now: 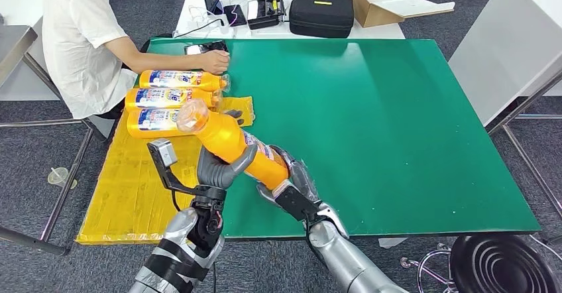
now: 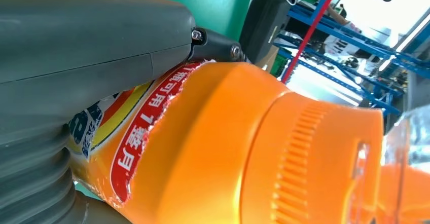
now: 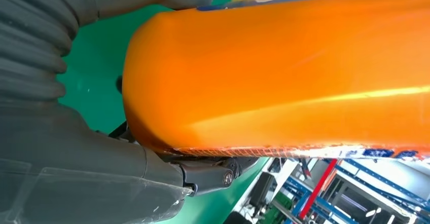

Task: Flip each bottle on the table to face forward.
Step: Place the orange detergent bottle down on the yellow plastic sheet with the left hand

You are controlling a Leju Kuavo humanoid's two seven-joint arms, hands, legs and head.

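A: Where's the orange detergent bottle (image 1: 232, 144) right now?

B: Left of centre in the head view, lifted and tilted over the near edge of the green table (image 1: 397, 140). Its clear cap points to the upper left, toward the three bottles lying in a stack on the yellow sheet (image 1: 119, 193). Both hands have it: the left hand (image 1: 222, 167) wraps the shoulder near the neck, and the right hand (image 1: 295, 187) grasps the base end.

A: What worries you from here?

B: The body is smooth and glossy, so I'd guess it could twist or slide in the fingers during the flip, especially if one hand lets go early. The cap also sits just beside the nearest lying bottle (image 1: 156, 122); a wide swing might knock that row out of line.

A: Anyone close?

B: A person's hand (image 1: 215, 61) rests just beyond the farthest bottle (image 1: 179, 79), upper left. A careless swing could reach that way.
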